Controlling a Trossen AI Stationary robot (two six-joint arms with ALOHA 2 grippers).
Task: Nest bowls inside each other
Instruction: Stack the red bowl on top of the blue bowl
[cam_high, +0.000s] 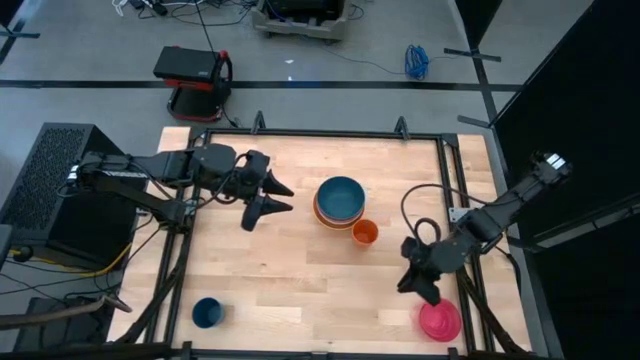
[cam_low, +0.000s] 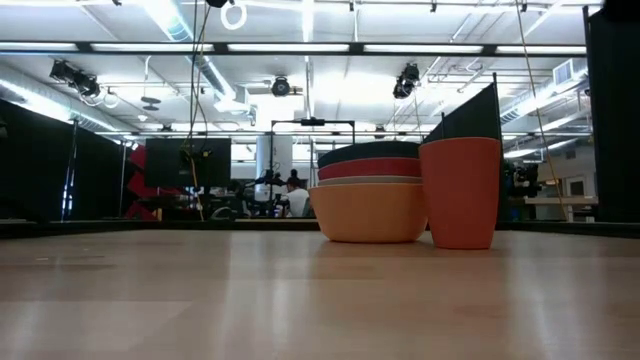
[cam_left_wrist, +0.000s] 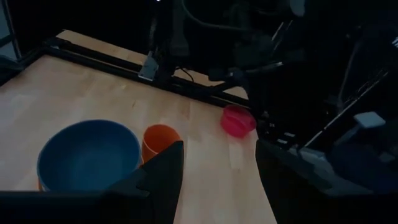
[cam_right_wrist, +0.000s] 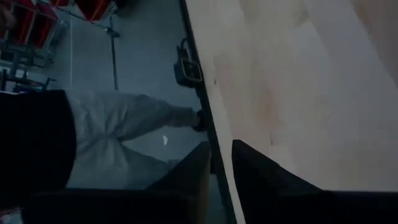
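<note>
Several bowls sit nested in a stack (cam_high: 340, 200) at mid-table, a teal-blue bowl (cam_left_wrist: 87, 155) on top; in the low view an orange bowl (cam_low: 368, 212) is at the bottom, with white and red-orange rims above it. A magenta-pink bowl (cam_high: 440, 320) rests alone near the table's near right corner. My left gripper (cam_high: 288, 197) hovers open left of the stack, holding nothing. My right gripper (cam_high: 432, 297) hangs just beside the magenta bowl, toward the table's middle. Its fingers (cam_right_wrist: 199, 168) are a narrow gap apart, with nothing between them.
A small orange cup (cam_high: 365, 233) stands against the stack's near right side. A dark blue cup (cam_high: 207, 312) stands at the near left. A black frame rail (cam_high: 462, 230) runs along the table's right edge. A person's legs (cam_right_wrist: 118, 130) show on the floor beyond the table's edge.
</note>
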